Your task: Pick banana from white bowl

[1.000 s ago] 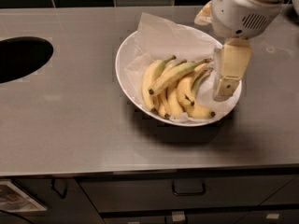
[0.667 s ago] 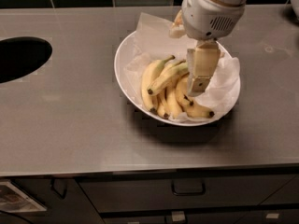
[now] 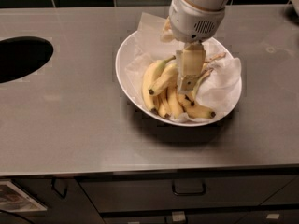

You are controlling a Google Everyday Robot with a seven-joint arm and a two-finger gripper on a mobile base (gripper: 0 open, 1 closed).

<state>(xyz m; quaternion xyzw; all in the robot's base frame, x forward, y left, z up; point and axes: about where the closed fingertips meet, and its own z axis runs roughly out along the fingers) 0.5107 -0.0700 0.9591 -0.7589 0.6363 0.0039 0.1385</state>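
Observation:
The white bowl (image 3: 122, 65), lined with crumpled white paper, stands on the grey counter right of centre. Several bananas lie in it. The banana (image 3: 200, 81) is slender and greenish-yellow. It lies slanted on the right side of the pile, with its brownish stem toward the upper right and its dark tip near the bowl's middle. Shorter, plumper yellow bananas (image 3: 153, 77) bunch on the left side. My gripper (image 3: 188, 76) hangs down from the white wrist over the bowl's middle, directly above the banana, and hides its middle part.
A dark round opening (image 3: 18, 57) is cut into the counter (image 3: 70, 125) at the far left. Dark tiles run along the back wall. Below the counter's front edge are drawers with handles (image 3: 188, 188).
My gripper has moved left, from over the bowl's right rim to over the middle of the bananas. The bowl and bananas have not moved.

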